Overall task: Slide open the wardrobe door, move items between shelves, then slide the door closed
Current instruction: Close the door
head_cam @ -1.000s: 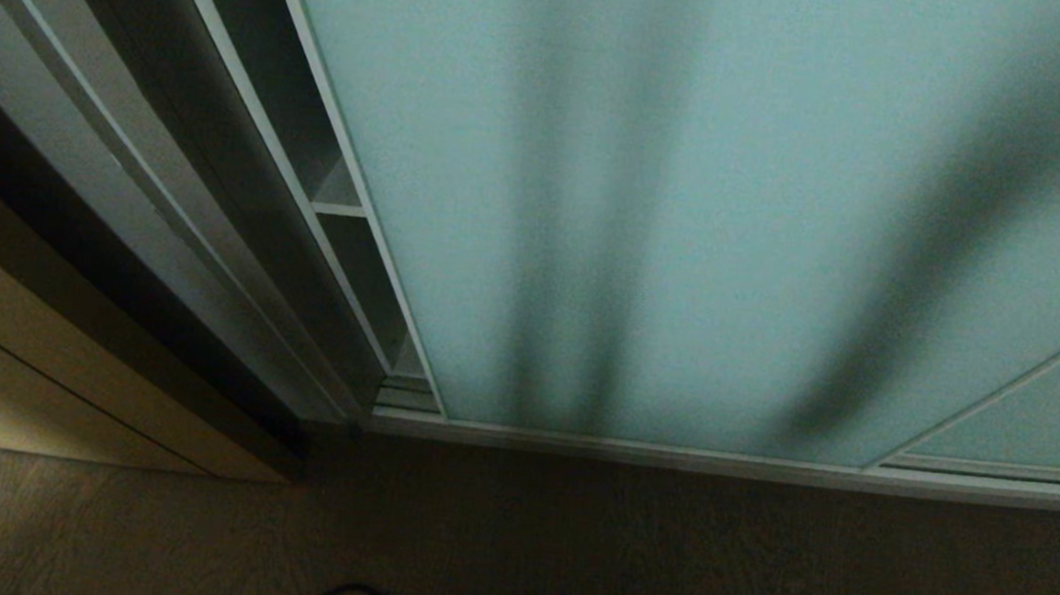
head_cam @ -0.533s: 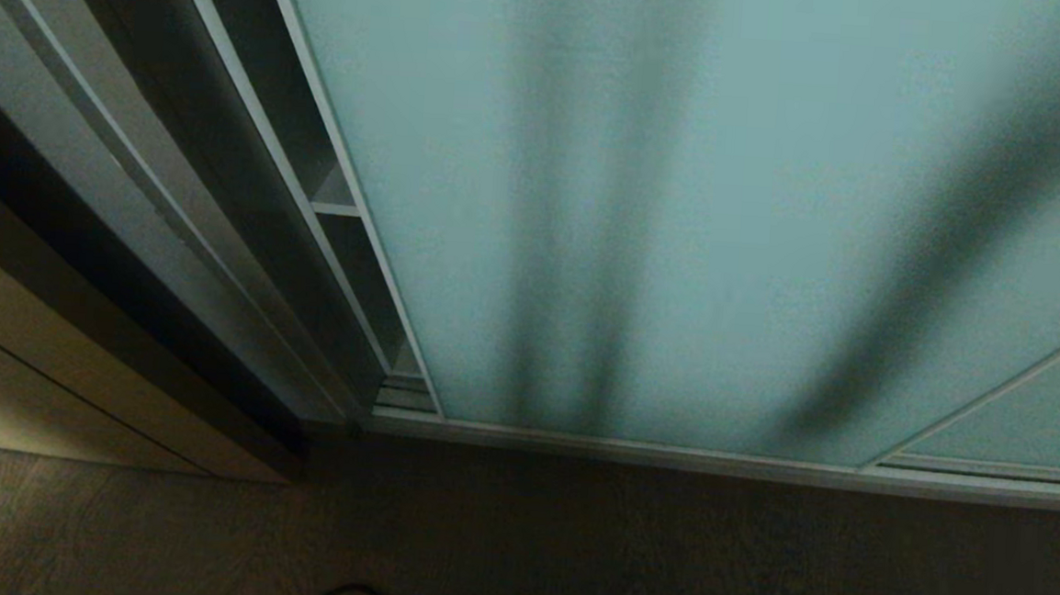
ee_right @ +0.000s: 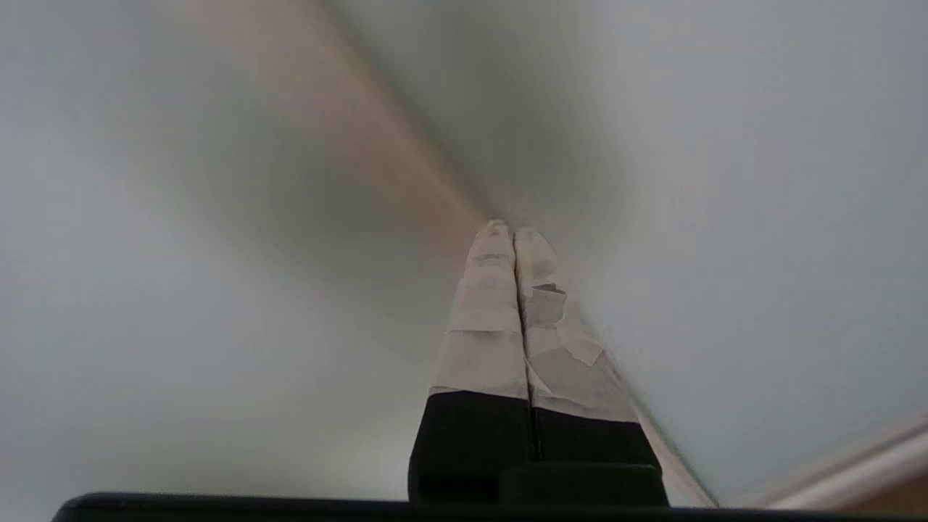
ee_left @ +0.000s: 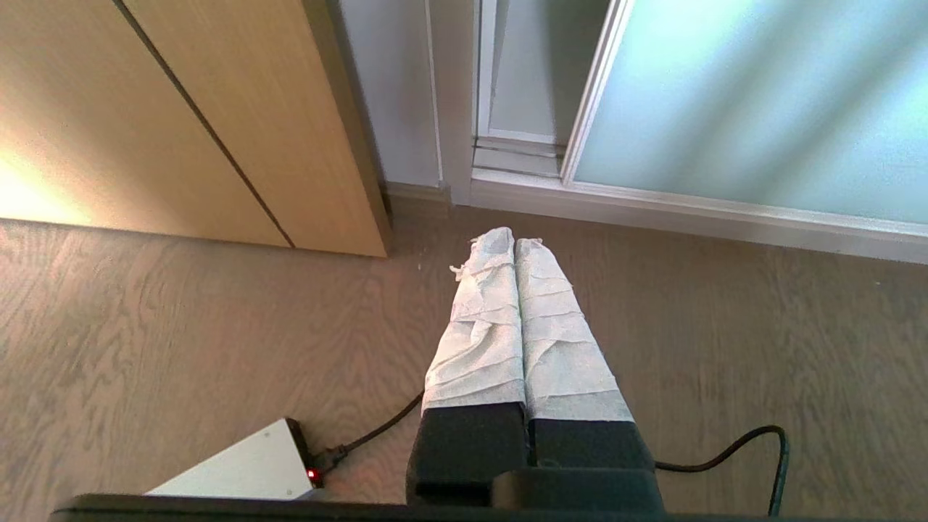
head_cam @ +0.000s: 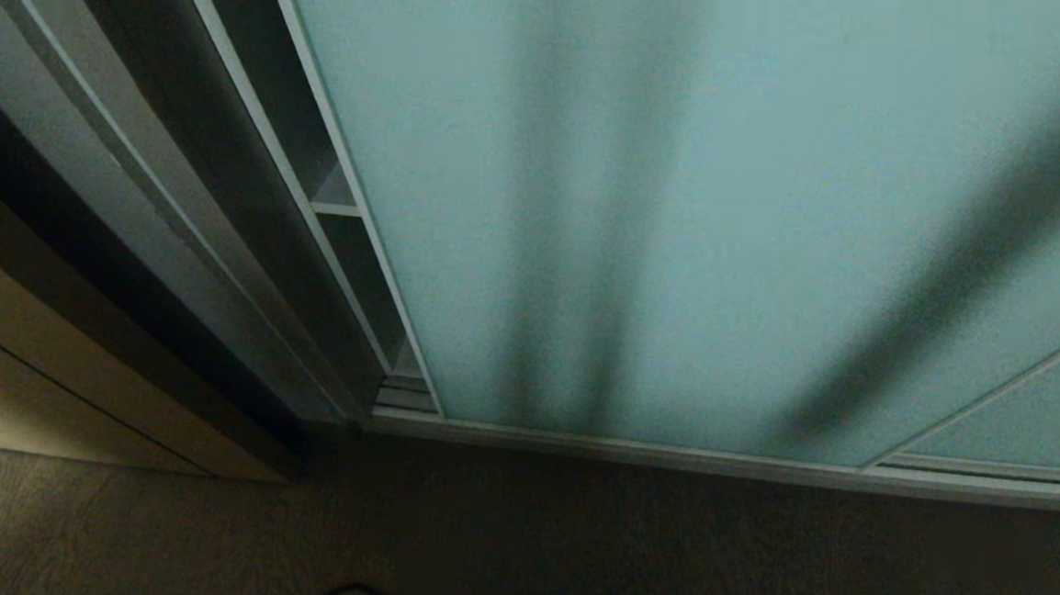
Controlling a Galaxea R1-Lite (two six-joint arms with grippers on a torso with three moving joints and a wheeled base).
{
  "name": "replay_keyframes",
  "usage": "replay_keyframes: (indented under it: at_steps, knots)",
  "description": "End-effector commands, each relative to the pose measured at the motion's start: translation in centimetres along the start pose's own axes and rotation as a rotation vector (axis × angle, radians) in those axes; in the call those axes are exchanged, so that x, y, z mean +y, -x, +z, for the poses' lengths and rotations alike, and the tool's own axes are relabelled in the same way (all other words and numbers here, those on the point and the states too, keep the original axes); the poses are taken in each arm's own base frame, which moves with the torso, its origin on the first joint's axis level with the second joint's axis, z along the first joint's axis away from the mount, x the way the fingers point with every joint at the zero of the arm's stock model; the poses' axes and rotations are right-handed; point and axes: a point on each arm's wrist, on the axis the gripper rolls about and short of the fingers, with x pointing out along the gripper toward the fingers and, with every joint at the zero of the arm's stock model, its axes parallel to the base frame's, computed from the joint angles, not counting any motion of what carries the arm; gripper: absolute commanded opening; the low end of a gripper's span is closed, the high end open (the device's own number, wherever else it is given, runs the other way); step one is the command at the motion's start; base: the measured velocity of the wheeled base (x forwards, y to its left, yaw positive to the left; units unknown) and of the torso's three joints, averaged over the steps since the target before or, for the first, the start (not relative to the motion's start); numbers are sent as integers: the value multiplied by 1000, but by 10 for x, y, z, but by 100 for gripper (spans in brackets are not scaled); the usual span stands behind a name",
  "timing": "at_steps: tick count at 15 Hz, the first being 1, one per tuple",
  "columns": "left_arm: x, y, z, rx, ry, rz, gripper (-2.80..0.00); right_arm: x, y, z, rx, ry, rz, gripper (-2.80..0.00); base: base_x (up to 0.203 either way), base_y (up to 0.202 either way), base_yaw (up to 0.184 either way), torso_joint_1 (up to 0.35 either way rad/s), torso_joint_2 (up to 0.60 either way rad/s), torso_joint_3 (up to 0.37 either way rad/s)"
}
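I see the sliding wardrobe door (head_cam: 683, 206) as frosted matt glass in a smooth pale metal frame. Beside the door, the beige panel (ee_left: 181, 123) is wood-grain, satin. Floor (ee_left: 181, 341) is matt grained wood. Left tool (ee_left: 515, 243) and right tool (ee_right: 513, 230) fingers: black plastic, wrapped in wrinkled white paper-like tape.

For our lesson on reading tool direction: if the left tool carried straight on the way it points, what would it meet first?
Probably the wooden floor: the shut left tool is angled down at it, short of the white bottom rail of the sliding wardrobe door. Depth is uncertain.
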Motion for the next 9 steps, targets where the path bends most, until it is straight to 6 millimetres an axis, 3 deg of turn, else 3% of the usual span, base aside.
replay_keyframes:
  at_steps: [1, 9]
  knots:
    - [0, 0, 0, 1, 1, 1, -280, -18, -7, 5, -5, -33, -27, -280, 0, 0, 0, 0, 0, 0]
    - [0, 0, 0, 3, 1, 1, -280, -49, -39, 13, 68, -307, 15, -280, 0, 0, 0, 0, 0, 0]
